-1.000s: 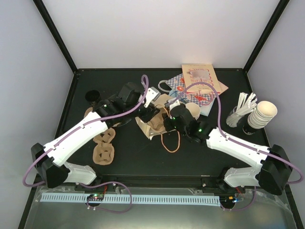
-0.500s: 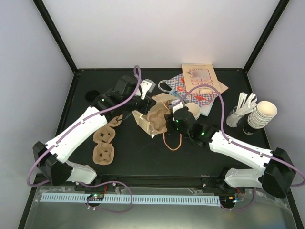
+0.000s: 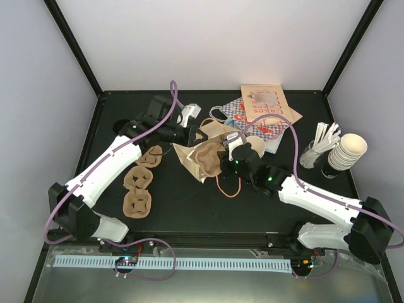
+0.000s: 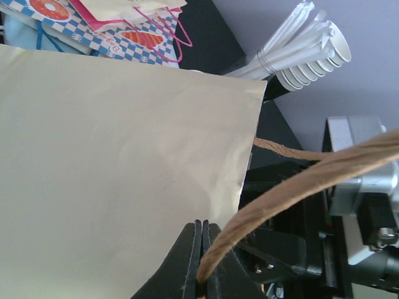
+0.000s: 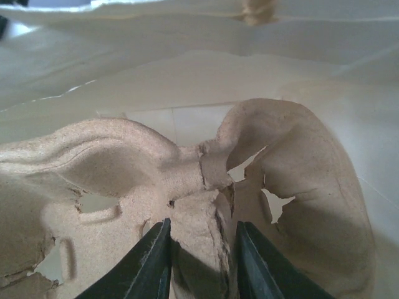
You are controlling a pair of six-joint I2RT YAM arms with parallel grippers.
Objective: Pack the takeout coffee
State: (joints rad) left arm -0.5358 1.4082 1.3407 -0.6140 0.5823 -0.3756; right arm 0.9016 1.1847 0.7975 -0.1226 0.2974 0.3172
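Observation:
A tan paper bag (image 3: 189, 156) lies on its side mid-table, mouth towards the right arm. My left gripper (image 3: 193, 133) is shut on the bag's twisted brown handle (image 4: 299, 180), which is pinched between the jaw tips (image 4: 202, 252) beside the pale bag wall (image 4: 124, 156). My right gripper (image 3: 223, 159) reaches into the mouth, part open around a ridge of a brown moulded cup carrier (image 5: 187, 180), with the fingers (image 5: 153, 261) on either side of the ridge. Inside the bag, the carrier (image 3: 208, 158) fills the opening. The takeout coffee is out of view.
Two more carriers (image 3: 137, 189) lie in a row at the left. A lidless cream cup (image 3: 255, 146) sits behind the right wrist. Patterned bags (image 3: 255, 113) lie at the back. A cup stack (image 3: 348, 150) and wrapped straws (image 3: 322, 140) stand at the right. The bag's other handle (image 3: 228, 187) loops on the table.
The left gripper closed on the bag handle and stayed nearly in place. The right gripper stayed at the carrier in the bag mouth.

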